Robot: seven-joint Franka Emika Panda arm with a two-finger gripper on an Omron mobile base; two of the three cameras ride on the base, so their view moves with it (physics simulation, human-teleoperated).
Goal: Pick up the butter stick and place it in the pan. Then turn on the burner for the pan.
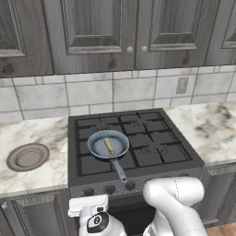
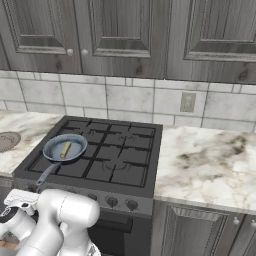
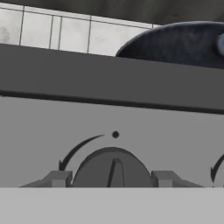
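Observation:
The grey-blue pan (image 1: 108, 144) (image 2: 65, 148) sits on the stove's front-left burner, its handle pointing toward the front edge. The pale-yellow butter stick (image 1: 109, 146) (image 2: 65, 149) lies inside it. My hand (image 1: 88, 205) is low in front of the stove's control panel, below the leftmost knob (image 1: 89, 191). In the hand view my gripper (image 3: 111, 178) is open, one dark fingertip (image 3: 57, 178) on each side of a round dark knob (image 3: 113, 168) whose ridge points up at a dot. The pan's underside (image 3: 183, 43) looms above the panel.
A round brown plate (image 1: 28, 156) (image 2: 6, 140) rests on the marble counter left of the stove (image 1: 152, 152). Several more knobs (image 1: 109, 189) line the front panel. Grey cabinets hang above, and a wall outlet (image 1: 182, 85) sits on the tiles.

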